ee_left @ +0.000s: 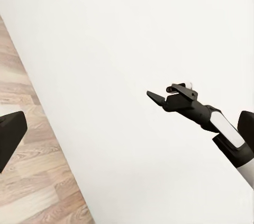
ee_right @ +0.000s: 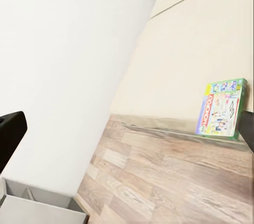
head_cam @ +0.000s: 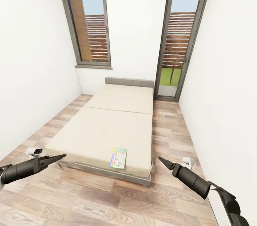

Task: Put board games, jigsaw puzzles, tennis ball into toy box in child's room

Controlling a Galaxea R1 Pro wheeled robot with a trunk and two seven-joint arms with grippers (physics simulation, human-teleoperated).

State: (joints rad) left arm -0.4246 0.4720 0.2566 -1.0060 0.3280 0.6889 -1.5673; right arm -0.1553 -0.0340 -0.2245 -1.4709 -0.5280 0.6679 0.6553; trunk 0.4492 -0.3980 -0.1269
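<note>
Head view: board game lies at the bed edge, clear of both open claws.

A plain white wall is seen across most of the left wrist view, met along a slanting line by a strip of wood-plank floor in brown and grey tones. A dark gripper (the right arm's, going by its white-and-black forearm) is seen against the wall, its fingers held wide apart and pointed. A black, blurred part is seen at the frame's edge over the floor.
</note>
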